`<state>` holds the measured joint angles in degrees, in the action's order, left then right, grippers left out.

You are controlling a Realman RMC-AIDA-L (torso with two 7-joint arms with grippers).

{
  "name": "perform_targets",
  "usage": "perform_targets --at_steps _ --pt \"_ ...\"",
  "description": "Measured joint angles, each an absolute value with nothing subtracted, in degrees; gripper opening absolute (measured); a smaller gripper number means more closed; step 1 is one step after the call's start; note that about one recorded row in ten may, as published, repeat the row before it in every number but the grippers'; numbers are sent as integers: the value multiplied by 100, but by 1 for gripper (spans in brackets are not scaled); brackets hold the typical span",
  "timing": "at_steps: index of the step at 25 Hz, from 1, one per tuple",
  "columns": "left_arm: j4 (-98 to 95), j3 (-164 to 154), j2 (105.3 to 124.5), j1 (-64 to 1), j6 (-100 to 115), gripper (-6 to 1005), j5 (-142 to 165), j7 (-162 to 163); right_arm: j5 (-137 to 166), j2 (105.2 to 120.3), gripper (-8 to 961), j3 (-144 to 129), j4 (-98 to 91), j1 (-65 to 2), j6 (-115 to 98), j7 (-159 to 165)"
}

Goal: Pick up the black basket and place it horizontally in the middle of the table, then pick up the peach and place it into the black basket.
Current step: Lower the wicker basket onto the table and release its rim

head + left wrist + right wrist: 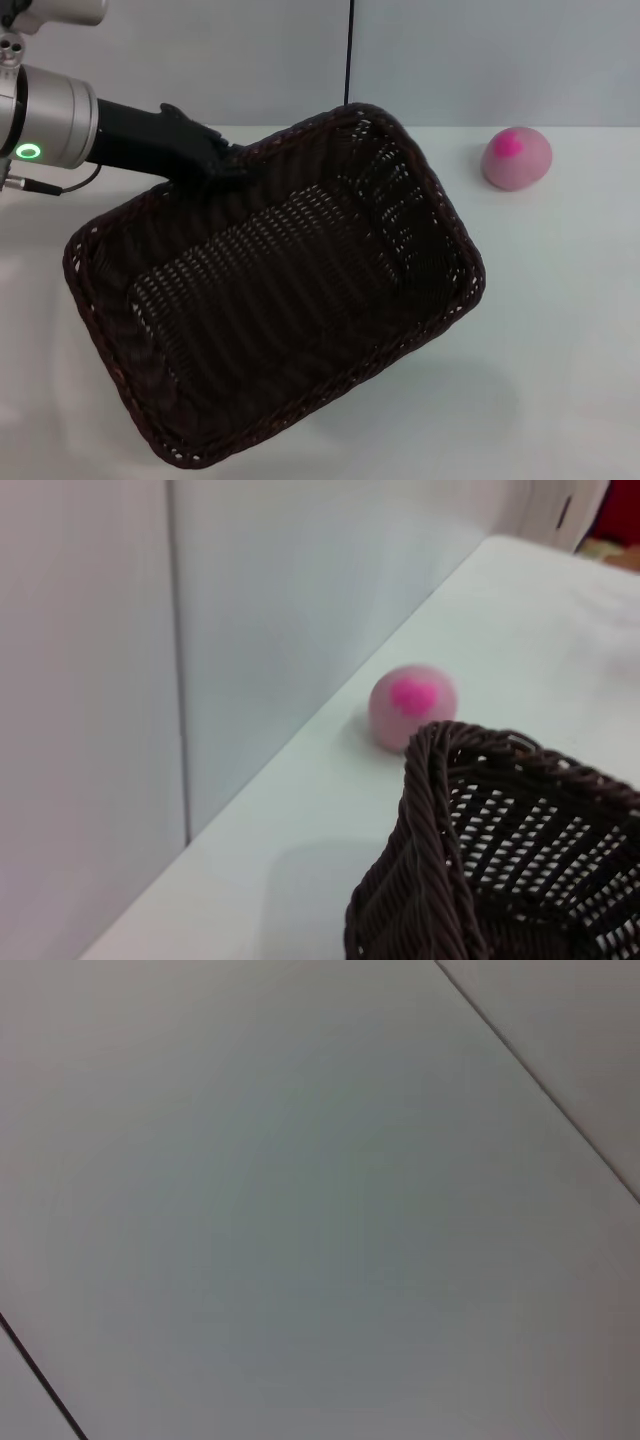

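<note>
Head view: dark woven wicker black basket tilted, skewed, apparently lifted off white table, far rim pinched by left gripper. Pale-pink peach well beyond basket's right corner. Risk: thin rim hold slipping, basket swinging into peach.

Silver arm, green ring light, black pincer

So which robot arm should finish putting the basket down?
The left, most likely. The left gripper is at the far rim of the black basket, which looks tilted above the table. The right arm isn't in view. The peach waits outside.
</note>
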<state>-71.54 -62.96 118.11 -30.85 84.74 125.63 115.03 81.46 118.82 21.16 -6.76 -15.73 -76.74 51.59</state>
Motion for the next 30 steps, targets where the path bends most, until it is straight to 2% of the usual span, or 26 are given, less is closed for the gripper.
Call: perform_targets --at_steps 14,27,30 --pt "-7164 -6259 11780 -3188 8983 196 11807 10748 8147 11879 605 2127 -679 -1617 -7535 5159" --pt "-7120 -6262 11787 -3645 9338 195 11609 10417 8148 11879 605 2102 -643 -1601 -7511 5199" --pt "-7103 -6382 11790 -3934 9451 195 11708 10267 8164 11882 605 2083 -608 -1599 -7511 5202"
